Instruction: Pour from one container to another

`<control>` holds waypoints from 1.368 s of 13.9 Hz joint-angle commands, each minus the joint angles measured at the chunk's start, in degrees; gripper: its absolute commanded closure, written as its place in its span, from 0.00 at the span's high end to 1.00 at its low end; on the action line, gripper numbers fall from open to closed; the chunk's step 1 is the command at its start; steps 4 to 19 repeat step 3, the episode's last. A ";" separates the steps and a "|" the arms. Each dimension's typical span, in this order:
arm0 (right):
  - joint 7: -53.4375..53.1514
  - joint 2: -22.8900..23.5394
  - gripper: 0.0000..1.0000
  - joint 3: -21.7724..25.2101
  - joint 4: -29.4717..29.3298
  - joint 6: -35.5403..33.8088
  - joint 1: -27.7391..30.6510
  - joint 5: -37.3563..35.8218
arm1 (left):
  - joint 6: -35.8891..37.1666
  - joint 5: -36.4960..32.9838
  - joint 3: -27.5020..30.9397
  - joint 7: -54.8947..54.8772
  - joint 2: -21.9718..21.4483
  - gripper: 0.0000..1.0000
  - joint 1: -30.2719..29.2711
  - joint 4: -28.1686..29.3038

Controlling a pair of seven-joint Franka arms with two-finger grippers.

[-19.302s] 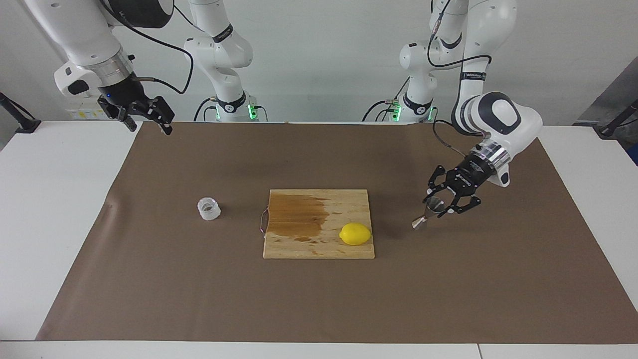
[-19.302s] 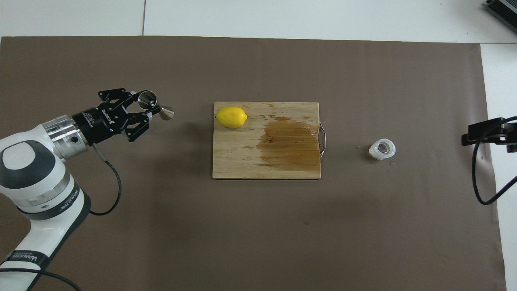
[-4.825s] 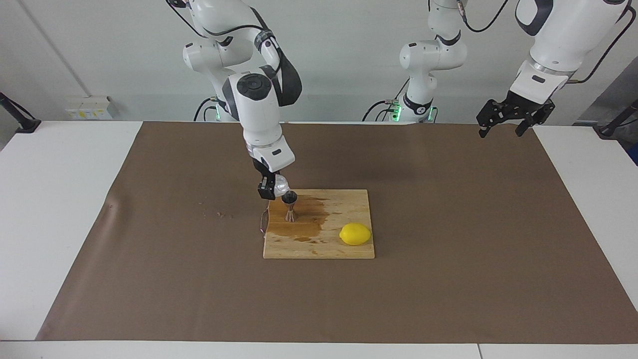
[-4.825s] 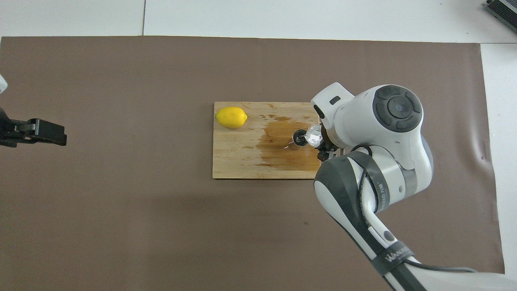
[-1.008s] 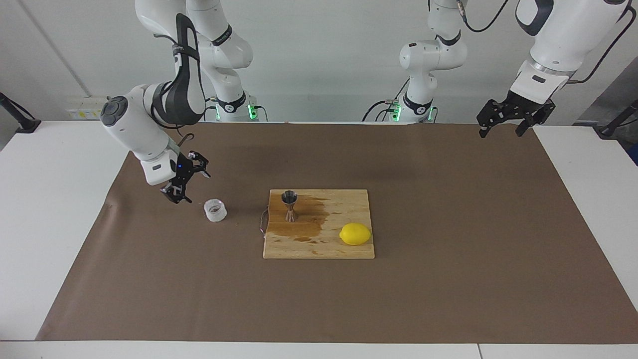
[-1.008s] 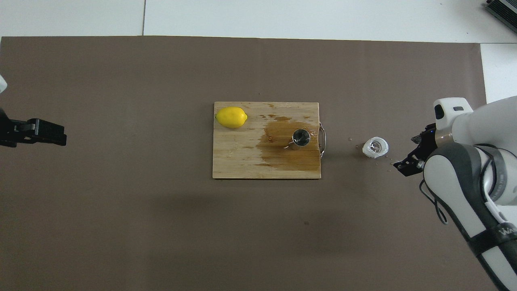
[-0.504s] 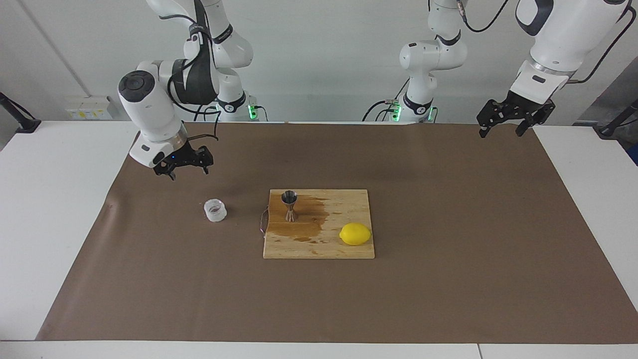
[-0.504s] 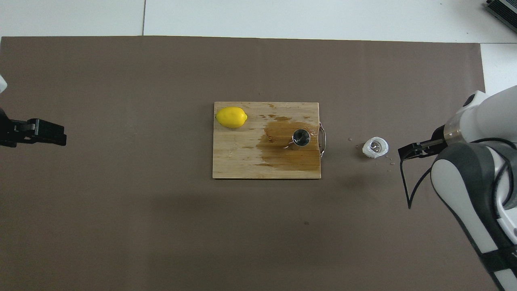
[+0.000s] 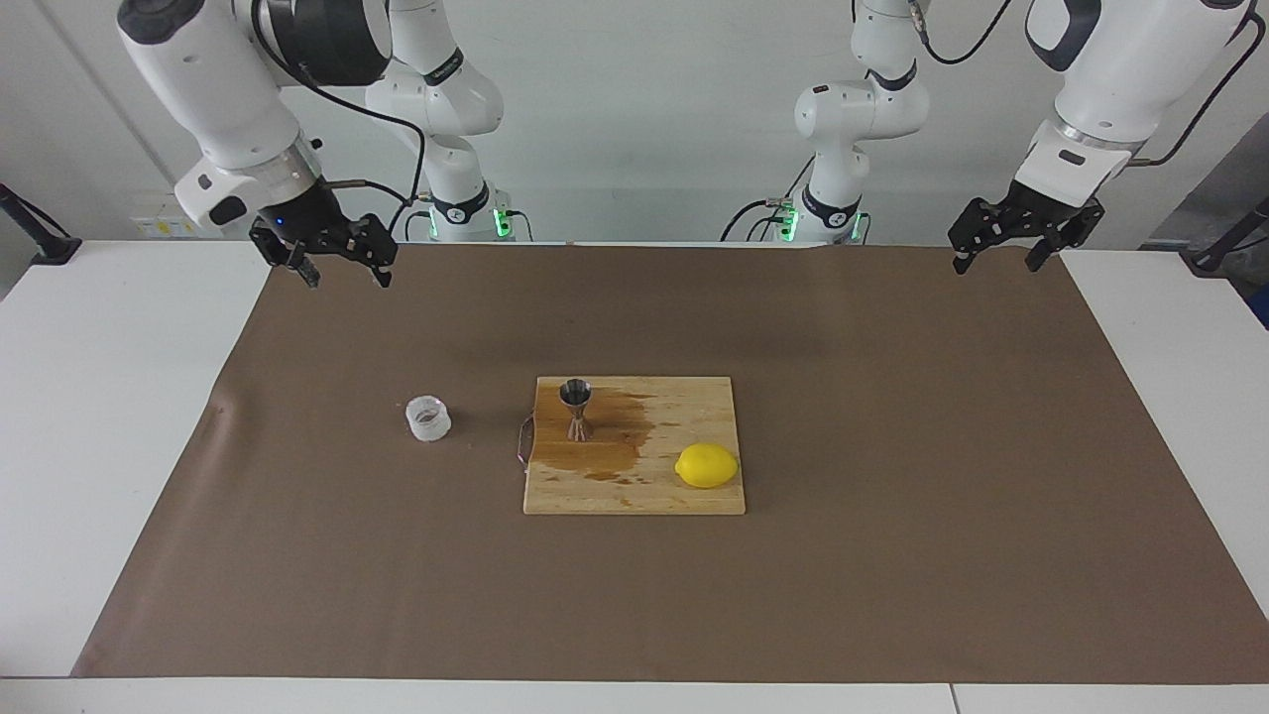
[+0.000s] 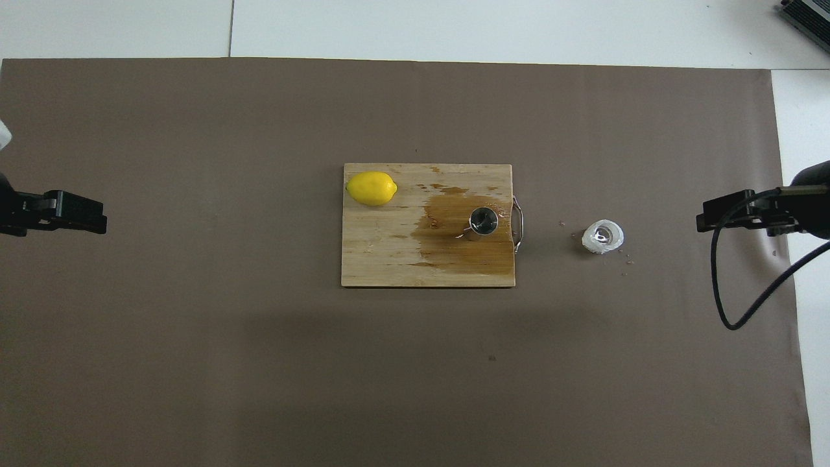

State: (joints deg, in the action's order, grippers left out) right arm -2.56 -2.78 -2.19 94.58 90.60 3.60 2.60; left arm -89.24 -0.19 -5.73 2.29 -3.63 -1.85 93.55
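The small whitish jar (image 9: 428, 417) (image 10: 603, 237) stands upright on the brown mat, beside the cutting board toward the right arm's end of the table. The steel jigger (image 9: 576, 409) (image 10: 483, 222) stands upright on the board's wet, dark patch. My right gripper (image 9: 347, 281) (image 10: 707, 220) hangs open and empty, raised over the mat's edge at the right arm's end, well apart from the jar. My left gripper (image 9: 994, 264) (image 10: 97, 218) waits open and empty, raised over the mat's edge at the left arm's end.
The wooden cutting board (image 9: 634, 491) (image 10: 389, 259) lies mid-table with a metal handle on the jar's side. A yellow lemon (image 9: 707, 465) (image 10: 371, 188) rests on its corner toward the left arm's end. Small specks dot the mat (image 9: 892, 555) around the jar.
My right gripper has risen from beside the jar and drawn back toward the right arm's end of the mat. Jar, jigger, lemon and left arm have not moved since I set the jar down.
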 commanded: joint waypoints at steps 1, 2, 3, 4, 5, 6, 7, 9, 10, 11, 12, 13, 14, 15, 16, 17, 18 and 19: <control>-0.43 0.23 1.00 -0.18 -0.53 -0.86 0.97 -2.86 | -0.67 0.01 0.20 -0.01 -1.82 1.00 -0.08 2.08; -0.43 0.14 1.00 -0.10 -0.53 -0.95 1.23 -2.86 | -0.67 0.01 0.20 -0.01 -1.82 1.00 0.01 2.16; -0.34 0.23 1.00 -0.18 -0.71 -0.86 1.84 -2.86 | -0.67 0.01 0.20 -0.01 -1.82 1.00 -0.08 2.16; -0.34 0.23 1.00 -0.18 -0.71 -0.86 1.84 -2.86 | -0.67 0.01 0.20 -0.01 -1.82 1.00 -0.08 2.16; -0.34 0.23 1.00 -0.18 -0.71 -0.86 1.84 -2.86 | -0.67 0.01 0.20 -0.01 -1.82 1.00 -0.08 2.16; -0.34 0.23 1.00 -0.18 -0.71 -0.86 1.84 -2.86 | -0.67 0.01 0.20 -0.01 -1.82 1.00 -0.08 2.16; -0.34 0.23 1.00 -0.18 -0.71 -0.86 1.84 -2.86 | -0.67 0.01 0.20 -0.01 -1.82 1.00 -0.08 2.16; -0.34 0.23 1.00 -0.18 -0.71 -0.86 1.84 -2.86 | -0.67 0.01 0.20 -0.01 -1.82 1.00 -0.08 2.16; -0.34 0.23 1.00 -0.18 -0.71 -0.86 1.84 -2.86 | -0.67 0.01 0.20 -0.01 -1.82 1.00 -0.08 2.16; -0.34 0.23 1.00 -0.18 -0.71 -0.86 1.84 -2.86 | -0.67 0.01 0.20 -0.01 -1.82 1.00 -0.08 2.16; -0.34 0.23 1.00 -0.18 -0.71 -0.86 1.84 -2.86 | -0.67 0.01 0.20 -0.01 -1.82 1.00 -0.08 2.16; -0.34 0.23 1.00 -0.18 -0.71 -0.86 1.84 -2.86 | -0.67 0.01 0.20 -0.01 -1.82 1.00 -0.08 2.16; -0.34 0.23 1.00 -0.18 -0.71 -0.86 1.84 -2.86 | -0.67 0.01 0.20 -0.01 -1.82 1.00 -0.08 2.16; -0.34 0.23 1.00 -0.18 -0.71 -0.86 1.84 -2.86 | -0.67 0.01 0.20 -0.01 -1.82 1.00 -0.08 2.16; -0.34 0.23 1.00 -0.18 -0.71 -0.86 1.84 -2.86 | -0.67 0.01 0.20 -0.01 -1.82 1.00 -0.08 2.16; -0.34 0.23 1.00 -0.18 -0.71 -0.86 1.84 -2.86 | -0.67 0.01 0.20 -0.01 -1.82 1.00 -0.08 2.16; -0.34 0.23 1.00 -0.18 -0.71 -0.86 1.84 -2.86 | -0.67 0.01 0.20 -0.01 -1.82 1.00 -0.08 2.16; -0.34 0.23 1.00 -0.18 -0.71 -0.86 1.84 -2.86 | -0.67 0.01 0.20 -0.01 -1.82 1.00 -0.08 2.16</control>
